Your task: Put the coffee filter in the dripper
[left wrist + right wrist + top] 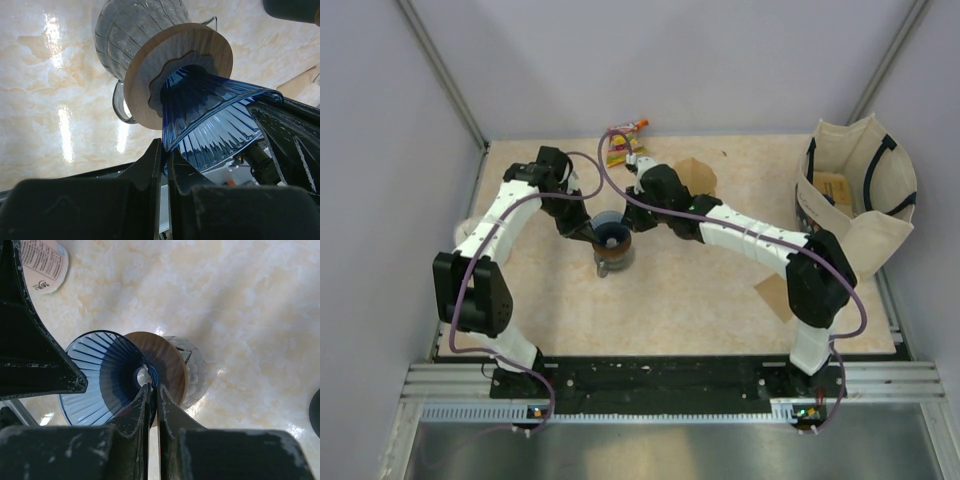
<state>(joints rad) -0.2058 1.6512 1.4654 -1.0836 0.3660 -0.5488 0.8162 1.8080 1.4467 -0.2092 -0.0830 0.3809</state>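
The blue ribbed glass dripper [613, 236] with a wooden collar [145, 75] sits upright on a clear glass server [125, 30] at the table's middle. My left gripper [590, 232] is shut on the dripper's rim from the left, as the left wrist view [165, 147] shows. My right gripper [634, 228] is shut on the opposite rim, one finger inside the cone, seen in the right wrist view [153, 387]. The dripper [107, 375] holds no filter. A brown paper filter [698, 177] lies behind the right arm; another brown one [775, 296] lies at the near right.
A cream canvas bag [865, 180] with black handles stands at the far right. A snack packet [622, 146] lies at the back centre. Grey walls close in the table.
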